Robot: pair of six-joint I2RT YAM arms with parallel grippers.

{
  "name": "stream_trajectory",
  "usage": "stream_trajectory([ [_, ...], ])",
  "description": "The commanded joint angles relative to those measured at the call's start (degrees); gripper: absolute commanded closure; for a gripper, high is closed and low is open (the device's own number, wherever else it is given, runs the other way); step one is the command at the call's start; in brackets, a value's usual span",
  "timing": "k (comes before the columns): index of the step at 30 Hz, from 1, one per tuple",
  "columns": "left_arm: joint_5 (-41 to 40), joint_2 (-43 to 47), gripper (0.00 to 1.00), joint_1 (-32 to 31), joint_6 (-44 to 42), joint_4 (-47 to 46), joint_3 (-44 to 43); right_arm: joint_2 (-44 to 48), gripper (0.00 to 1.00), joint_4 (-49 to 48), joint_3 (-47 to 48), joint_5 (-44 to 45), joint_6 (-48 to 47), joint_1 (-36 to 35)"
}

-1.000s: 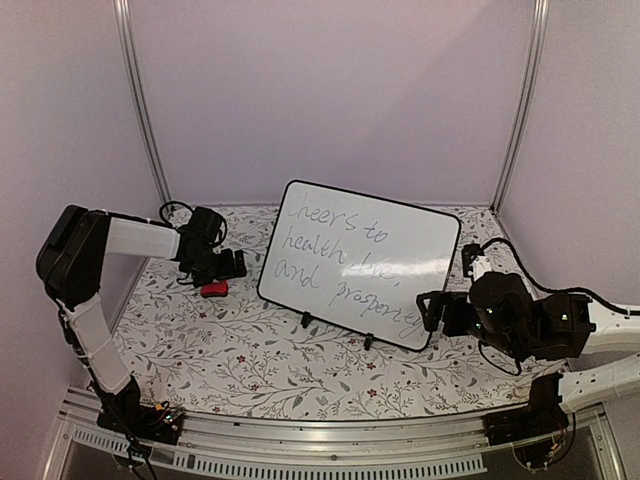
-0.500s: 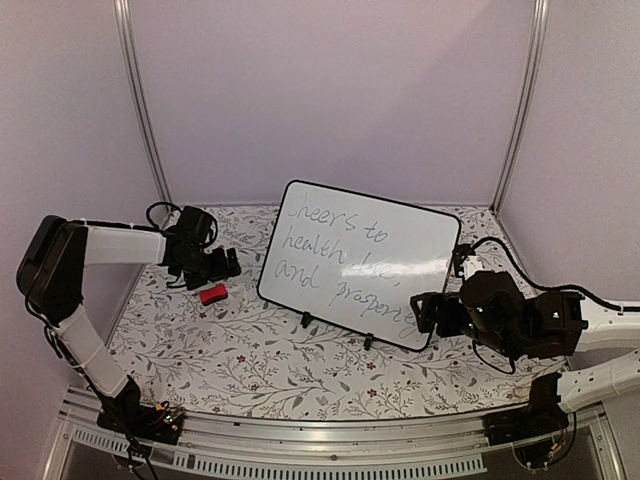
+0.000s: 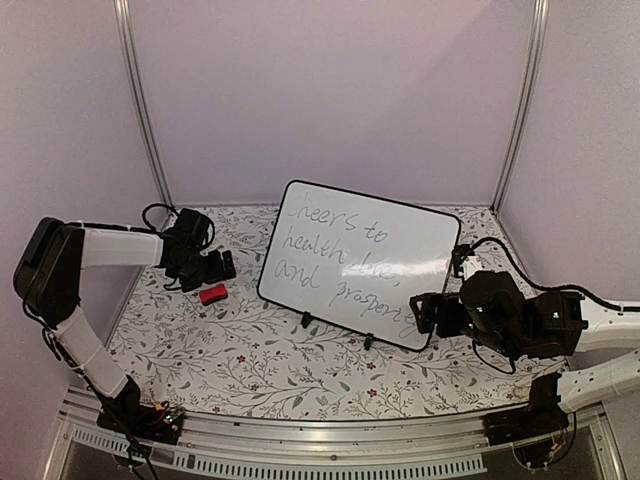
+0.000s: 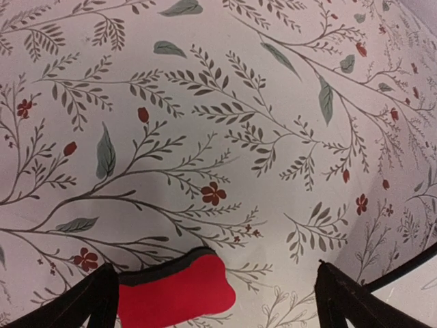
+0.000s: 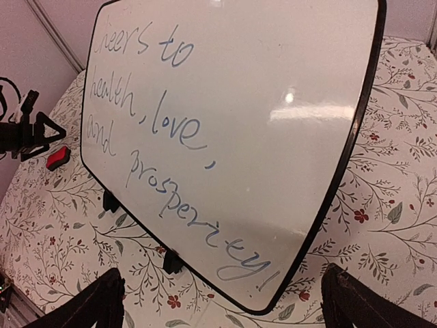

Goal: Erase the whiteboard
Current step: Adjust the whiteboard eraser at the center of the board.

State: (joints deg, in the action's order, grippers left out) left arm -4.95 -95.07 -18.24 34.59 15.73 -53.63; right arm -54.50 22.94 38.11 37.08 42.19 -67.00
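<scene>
Floral tabletop (image 3: 250, 360) bears the whiteboard (image 3: 360, 262); lilac walls (image 3: 330, 100) behind.

Brightness: even, soft and fairly bright in all three views.
Colour cast: lilac-pink on the walls in the top view.
Source: overhead, going by the reflections on the whiteboard (image 3: 360, 262).
Glare: a pale patch near the board's middle in the top view. In the right wrist view there is a small bright spot and a wider smear right of centre.
Shadows: faint and soft-edged, under the board's near rim and beside the red eraser (image 4: 174, 295).
Focus: the top view is slightly soft. The floral cloth (image 4: 239, 102) is crisp.
Distortion: the right wrist view bows the board's rim.
</scene>
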Motion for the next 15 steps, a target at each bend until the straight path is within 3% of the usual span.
stream_trajectory([
  [1, 0.2, 0.4, 0.00, 0.7, -0.1, -0.1, 2.4, 0.4, 0.01, -0.3, 1.3, 0.0, -0.3, 0.1],
  [15, 2.6, 4.4, 0.00, 0.3, 0.9, -4.5, 9.3, -1.7, 0.01, -0.8, 2.4, -0.4, -0.5, 0.1],
])
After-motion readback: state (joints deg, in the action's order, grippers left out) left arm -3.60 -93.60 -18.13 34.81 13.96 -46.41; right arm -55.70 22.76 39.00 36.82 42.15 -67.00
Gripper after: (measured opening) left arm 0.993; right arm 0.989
